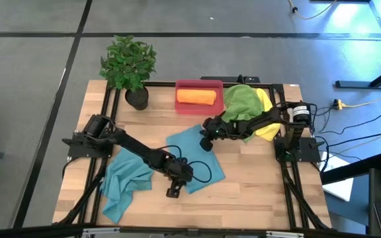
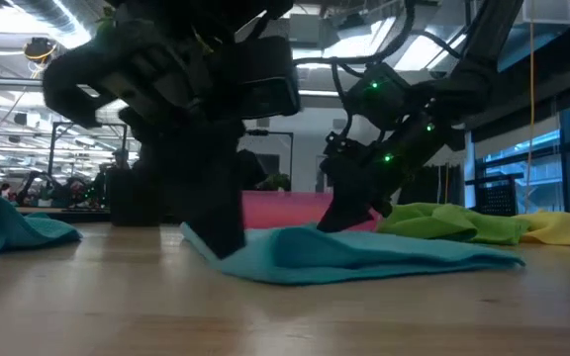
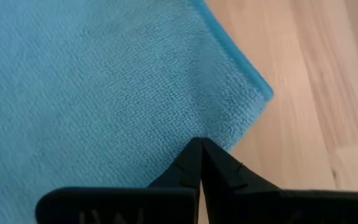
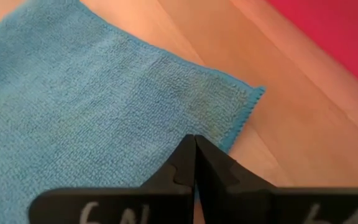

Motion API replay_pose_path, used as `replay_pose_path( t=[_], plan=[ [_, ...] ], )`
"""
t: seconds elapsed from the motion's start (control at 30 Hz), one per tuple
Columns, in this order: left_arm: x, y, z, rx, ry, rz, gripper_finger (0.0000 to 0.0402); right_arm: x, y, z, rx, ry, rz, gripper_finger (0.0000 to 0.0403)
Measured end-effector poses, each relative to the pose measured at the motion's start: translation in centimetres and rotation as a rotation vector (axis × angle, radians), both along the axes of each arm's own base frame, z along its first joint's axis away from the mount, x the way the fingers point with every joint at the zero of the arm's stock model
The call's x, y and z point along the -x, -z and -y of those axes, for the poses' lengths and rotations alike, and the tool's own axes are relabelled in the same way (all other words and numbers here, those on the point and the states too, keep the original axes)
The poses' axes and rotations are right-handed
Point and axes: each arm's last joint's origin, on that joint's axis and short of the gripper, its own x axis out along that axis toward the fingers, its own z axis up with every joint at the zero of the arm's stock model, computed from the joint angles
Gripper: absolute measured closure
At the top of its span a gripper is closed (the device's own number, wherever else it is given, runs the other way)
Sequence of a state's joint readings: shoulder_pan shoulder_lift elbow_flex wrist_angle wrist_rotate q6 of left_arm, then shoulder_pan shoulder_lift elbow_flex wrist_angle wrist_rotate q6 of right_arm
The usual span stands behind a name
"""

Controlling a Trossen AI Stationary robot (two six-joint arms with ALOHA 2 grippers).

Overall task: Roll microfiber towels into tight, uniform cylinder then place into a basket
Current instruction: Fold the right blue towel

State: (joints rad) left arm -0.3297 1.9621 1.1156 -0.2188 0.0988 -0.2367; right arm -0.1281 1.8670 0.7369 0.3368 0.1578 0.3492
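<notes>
A teal-blue towel (image 1: 200, 162) lies spread flat on the wooden table (image 1: 256, 192). My left gripper (image 1: 173, 192) is shut, its tips at the towel's near edge (image 3: 199, 142). My right gripper (image 1: 206, 141) is shut at the towel's far edge (image 4: 194, 138), close to the basket. The red-pink basket (image 1: 200, 87) holds a rolled orange towel (image 1: 196, 97). A second teal towel (image 1: 123, 184) lies crumpled at the left. Green (image 1: 242, 102) and yellow (image 1: 267, 114) towels lie heaped under the right arm. My left gripper sets its shut fingertips (image 3: 191, 155) on the towel's hem just beside a corner (image 3: 267, 93), slanting down from the table's left. Whether any cloth is pinched between them I cannot tell. The towel lies flat on the table. My right gripper sets its shut fingertips (image 4: 188, 152) on the towel's edge beside the far corner (image 4: 258, 94), slanting down from the right. Pinched cloth cannot be told. The towel is flat on the wood there.
A potted plant (image 1: 129, 66) stands at the far left corner, beside the basket. Black frame rails (image 1: 111, 106) run along the table's sides. Bare wood lies near the front edge and at the right front.
</notes>
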Motion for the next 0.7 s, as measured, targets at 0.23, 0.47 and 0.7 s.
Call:
replay_pose_path(
  t=[0.23, 0.47, 0.7],
  plan=[
    [1.0, -0.3, -0.2, -0.024, -0.020, -0.090, 0.0401, 1.0, -0.8, -0.2, -0.058, 0.083, -0.062, 0.0393],
    [2.6, -1.9, 0.3, -0.152, -0.038, -0.087, 0.0401, 1.9, -1.4, -0.8, -0.072, 0.115, -0.134, 0.0393],
    [3.7, -3.5, 0.8, -0.267, -0.049, -0.051, 0.0401, 2.3, -2.7, -1.2, -0.052, 0.084, -0.118, 0.0393]
  ],
)
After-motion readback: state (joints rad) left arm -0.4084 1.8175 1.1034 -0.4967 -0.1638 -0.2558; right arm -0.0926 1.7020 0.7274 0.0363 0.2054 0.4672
